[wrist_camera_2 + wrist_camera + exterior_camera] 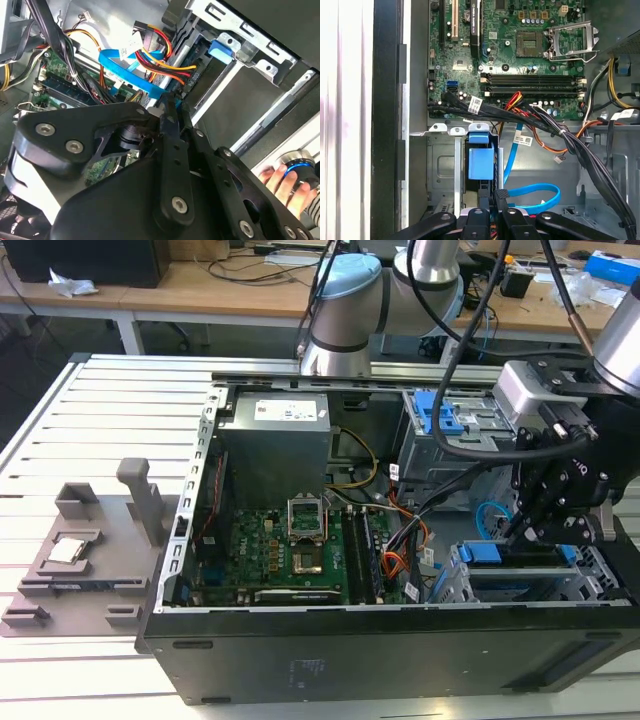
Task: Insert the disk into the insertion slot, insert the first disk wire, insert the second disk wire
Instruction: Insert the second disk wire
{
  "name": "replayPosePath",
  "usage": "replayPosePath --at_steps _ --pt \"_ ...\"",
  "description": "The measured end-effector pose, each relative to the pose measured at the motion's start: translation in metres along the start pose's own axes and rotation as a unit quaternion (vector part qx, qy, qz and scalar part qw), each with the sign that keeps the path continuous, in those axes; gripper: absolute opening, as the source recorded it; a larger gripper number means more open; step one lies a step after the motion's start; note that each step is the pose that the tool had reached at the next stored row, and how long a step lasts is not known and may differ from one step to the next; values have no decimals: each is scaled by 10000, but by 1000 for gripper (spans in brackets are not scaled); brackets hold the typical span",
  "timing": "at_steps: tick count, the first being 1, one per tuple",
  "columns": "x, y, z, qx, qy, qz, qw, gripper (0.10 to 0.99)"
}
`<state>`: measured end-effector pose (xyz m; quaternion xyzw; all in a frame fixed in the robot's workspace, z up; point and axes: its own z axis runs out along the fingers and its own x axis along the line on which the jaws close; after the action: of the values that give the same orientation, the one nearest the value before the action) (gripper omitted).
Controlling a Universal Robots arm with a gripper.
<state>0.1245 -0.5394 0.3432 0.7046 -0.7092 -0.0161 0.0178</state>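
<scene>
The disk, in its blue carrier (481, 162), sits inside the insertion slot (442, 165), a silver perforated cage at the case's corner on the exterior view's right (530, 580). My gripper (495, 197) hangs right at the cage's cable end with its fingers close together. The second disk wire (535, 190), a flat light-blue loop, ends in a dark plug between the fingertips. In the second wrist view the gripper (172, 107) meets that blue cable (125, 75). The first disk wire (165, 64), red among orange leads, runs to the disk's back edge.
A black cable bundle (545, 125) crosses between the motherboard (520, 55) and the cage. A grey cage with a blue latch (440, 415) stands behind. A grey fixture (80, 550) lies on the table at the exterior view's left. A person's hand (280, 180) holds a round knob.
</scene>
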Motion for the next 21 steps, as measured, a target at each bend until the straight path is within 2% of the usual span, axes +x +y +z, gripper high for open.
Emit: replayPosePath --at_steps 1,4,10,17,21 --pt "1 2 -38 1 5 -2 10000 161" --pt "11 -14 -44 -8 8 -3 10000 161" --pt "26 -45 -19 -56 0 -2 10000 161" --pt "25 -47 0 -59 -8 -4 10000 161" --pt "9 -49 -17 -60 -9 -3 10000 161"
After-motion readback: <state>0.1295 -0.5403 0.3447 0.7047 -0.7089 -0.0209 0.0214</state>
